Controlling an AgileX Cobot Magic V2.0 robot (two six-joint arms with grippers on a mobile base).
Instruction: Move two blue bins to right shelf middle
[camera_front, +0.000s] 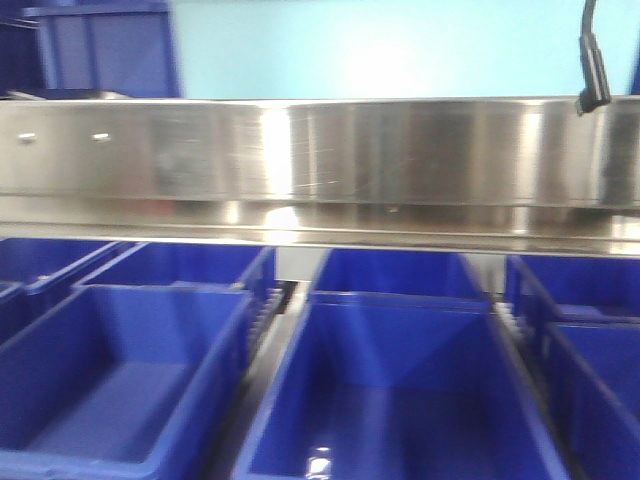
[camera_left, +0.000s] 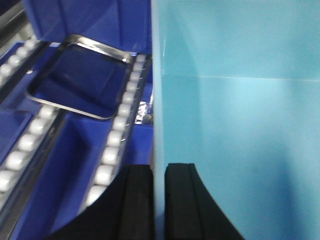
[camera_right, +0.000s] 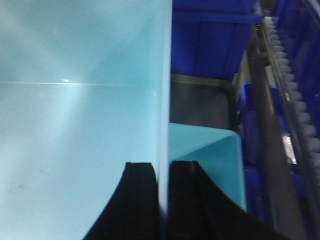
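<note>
While tight, grippers (camera_left: 160, 172) (camera_right: 163, 167) (on bin (camera_left: 240, 125) wall)

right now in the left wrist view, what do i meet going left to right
white roller track → shiny rectangular steel tray → second white roller track → wall of the pale sky-blue plastic bin, pinched between the black fingers
</note>
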